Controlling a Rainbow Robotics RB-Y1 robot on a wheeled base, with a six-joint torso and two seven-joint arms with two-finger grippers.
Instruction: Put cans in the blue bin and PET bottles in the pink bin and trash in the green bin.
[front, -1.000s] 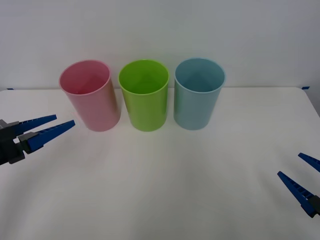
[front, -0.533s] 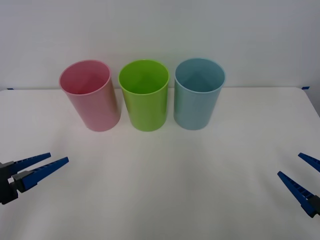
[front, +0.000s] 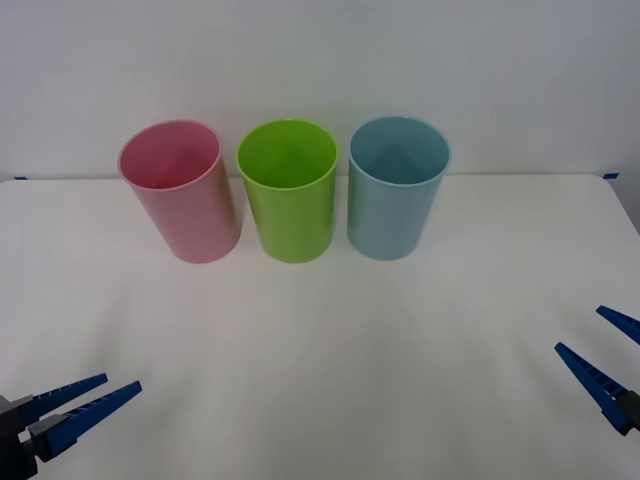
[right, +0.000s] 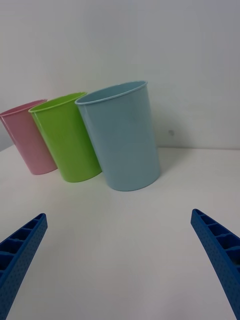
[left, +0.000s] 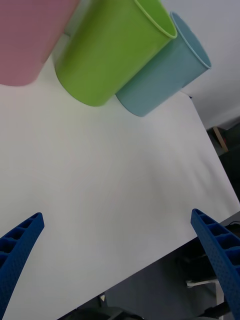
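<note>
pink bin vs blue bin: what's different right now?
Colour: the pink bin is pink, the blue bin light blue. Place: the pink bin stands at the robot's left end of the row, the blue bin at the right end, with the green bin between them. Shared: both are tall, upright, round-rimmed cylinders on the white table, open at the top.

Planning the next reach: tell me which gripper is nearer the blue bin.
Right. The right gripper sits at the table's right edge, beside and in front of the blue bin; the left gripper sits at the near left corner, farther off.

white table (front: 330, 340) bears pink bin (front: 185, 200), green bin (front: 292, 200), blue bin (front: 393, 195).
</note>
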